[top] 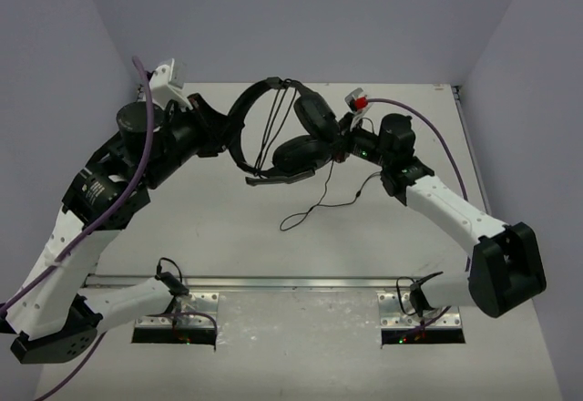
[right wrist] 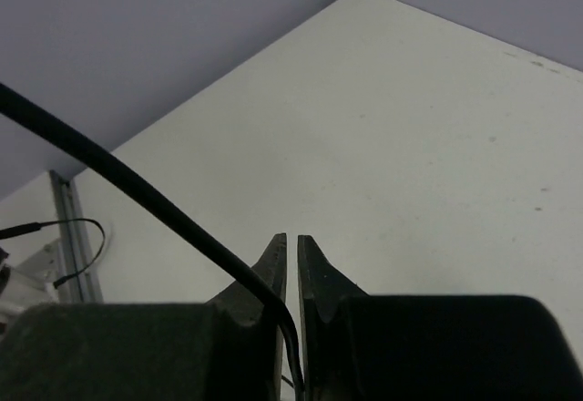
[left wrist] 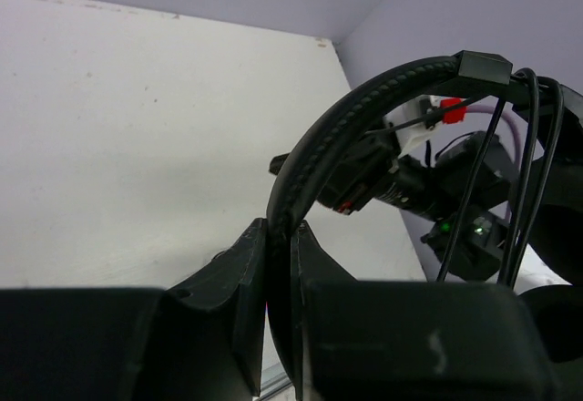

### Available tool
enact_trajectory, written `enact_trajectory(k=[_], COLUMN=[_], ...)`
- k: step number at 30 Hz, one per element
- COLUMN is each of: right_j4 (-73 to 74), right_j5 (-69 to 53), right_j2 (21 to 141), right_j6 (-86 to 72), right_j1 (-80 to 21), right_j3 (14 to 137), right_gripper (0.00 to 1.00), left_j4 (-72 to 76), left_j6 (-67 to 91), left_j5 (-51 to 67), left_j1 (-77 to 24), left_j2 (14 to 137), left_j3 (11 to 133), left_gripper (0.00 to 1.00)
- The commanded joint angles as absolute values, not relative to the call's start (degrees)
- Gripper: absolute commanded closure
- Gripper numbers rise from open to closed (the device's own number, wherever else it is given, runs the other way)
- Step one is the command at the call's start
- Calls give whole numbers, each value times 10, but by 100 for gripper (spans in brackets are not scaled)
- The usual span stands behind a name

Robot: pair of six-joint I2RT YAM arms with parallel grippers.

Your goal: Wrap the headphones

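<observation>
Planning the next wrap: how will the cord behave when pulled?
Probably floppy: the cord sags in a loose loop toward the table. It is thin, so it may slip through the right tool. The headband, clamped in the left tool, looks stiff enough to wind against.

table (top: pixel 228 237): white, faint specks; walls (top: pixel 301 18): pale lilac; rail (top: pixel 301 282): metal, along near edge
</observation>
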State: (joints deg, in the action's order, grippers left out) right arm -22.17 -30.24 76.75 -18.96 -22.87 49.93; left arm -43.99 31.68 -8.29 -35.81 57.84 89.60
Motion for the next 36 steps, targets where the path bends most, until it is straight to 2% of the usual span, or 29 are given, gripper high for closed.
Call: enact_trajectory(k=[1, 5, 8, 11, 14, 16, 20, 23, 24, 29, 31, 36], right_j4=[-337, -375, -411, -474, -546, -585, -600, -547, -484, -320, -252, -94], right_j5=[-363, -364, -342, -322, -310, -300, -279, -250, -212, -102, -51, -22], right_j2=[792, 846, 893, 932, 962, 969, 948, 899, 881, 764, 709, 650], right_j6=[-278, -310, -318, -351, -383, -388, -370, -317, -296, -139, -90, -34], right_j1=[-235, -268, -315, -366, -410, -427, -478, -519, -532, -623, -660, -697], right_j3=[484, 508, 523, 512, 481, 453, 415, 392, 386, 376, 378, 446], right_gripper=[90, 90, 90, 93, 98, 99, 99, 99, 99, 99, 99, 99], left_j4=[-299, -313, -315, -324, -394, -447, -468, -468, -468, -471, -472, -446], left_j6=[363, 370, 380, 395, 402, 403, 420, 425, 421, 391, 391, 401], left_j5=[-70, -62, -99, -191, -359, -400, -499, -581, -596, -600, -584, -614], left_j1=[-362, -363, -362, -362, -362, -362, -361, -359, -355, -273, -229, -222], left_j2=[547, 575, 576, 577, 637, 707, 777, 810, 821, 884, 903, 911], left_j3=[913, 968, 986, 1007, 1083, 1144, 1174, 1187, 1193, 1221, 1207, 1121], left_gripper=[100, 100, 100, 100, 100, 100, 100, 100, 100, 100, 100, 100])
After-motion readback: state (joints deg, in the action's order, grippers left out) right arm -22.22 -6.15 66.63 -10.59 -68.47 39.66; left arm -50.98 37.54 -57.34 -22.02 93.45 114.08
